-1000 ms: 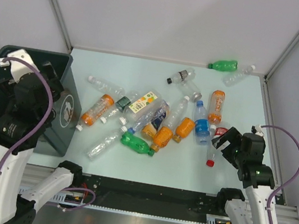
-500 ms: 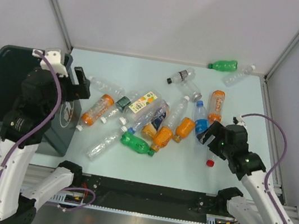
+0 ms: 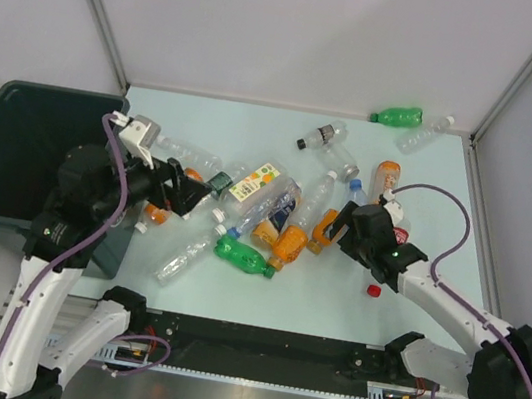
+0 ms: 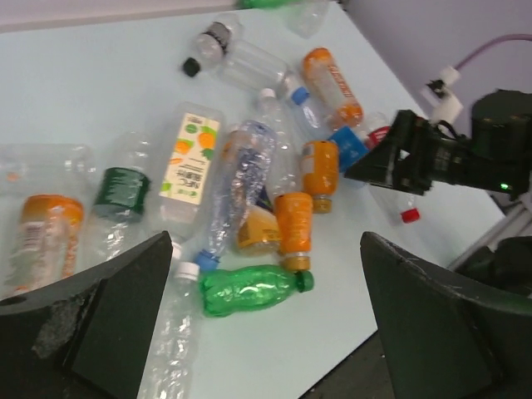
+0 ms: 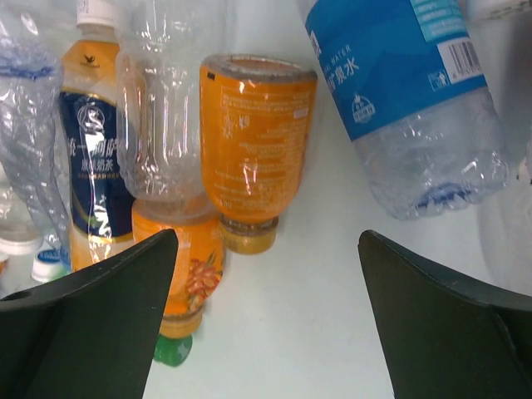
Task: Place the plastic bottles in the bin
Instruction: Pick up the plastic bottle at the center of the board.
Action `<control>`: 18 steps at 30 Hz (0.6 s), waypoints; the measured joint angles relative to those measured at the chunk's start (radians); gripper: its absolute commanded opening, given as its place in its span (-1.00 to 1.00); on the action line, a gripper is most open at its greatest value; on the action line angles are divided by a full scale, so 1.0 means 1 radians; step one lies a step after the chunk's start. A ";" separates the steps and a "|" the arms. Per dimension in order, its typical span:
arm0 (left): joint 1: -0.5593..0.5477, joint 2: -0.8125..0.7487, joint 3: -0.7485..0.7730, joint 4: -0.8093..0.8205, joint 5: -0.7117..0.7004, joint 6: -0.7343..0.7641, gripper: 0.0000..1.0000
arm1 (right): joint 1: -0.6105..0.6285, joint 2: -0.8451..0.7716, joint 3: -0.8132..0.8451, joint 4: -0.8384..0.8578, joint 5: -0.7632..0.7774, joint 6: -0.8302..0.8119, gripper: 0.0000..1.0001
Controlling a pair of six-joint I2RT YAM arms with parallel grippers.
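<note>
Left gripper (image 3: 191, 193): jaws spread fully, nothing between them. It hangs over the 9 o'clock edge of the bottle pile, just to the 3 o'clock side of the bin.
Right gripper (image 3: 342, 230): jaws set wide, nothing gripped. It sits low at the 3 o'clock edge of the pile, with its fingers (image 5: 91, 324) pointing toward 9 o'clock.
Right wrist view: an orange bottle (image 5: 253, 141) lies on its side ahead of the open jaws, in line with the gap and clear of both fingers. A blue-label bottle (image 5: 399, 91) lies at its 2 o'clock.
Plastic bottles (image 3: 274, 211): they lie on the table (image 3: 431, 307), most of them in a loose pile at its centre, several touching or overlapping.
Green bottle (image 3: 245, 256): on its side at the 6 o'clock edge of the pile.
Far pair: a second green bottle (image 3: 398, 115) and a clear bottle (image 3: 425, 134) lie side by side at the table's 1 o'clock corner, well apart from the pile.
Red cap (image 3: 373, 290): on the table at the right gripper's 5 o'clock; the bottle it belongs to is partly hidden.
Bin (image 3: 60, 92): upright and open-topped at the table's 9 o'clock edge, beside the left arm.
</note>
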 measured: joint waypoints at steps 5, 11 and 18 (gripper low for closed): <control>0.000 -0.003 -0.130 0.064 0.112 -0.049 1.00 | 0.003 0.091 0.024 0.062 0.032 0.022 0.92; -0.002 0.021 -0.217 0.110 0.174 -0.093 1.00 | 0.003 0.174 0.033 0.129 0.052 0.027 0.89; -0.009 0.036 -0.251 0.143 0.191 -0.109 1.00 | 0.000 0.279 0.063 0.172 0.067 0.042 0.73</control>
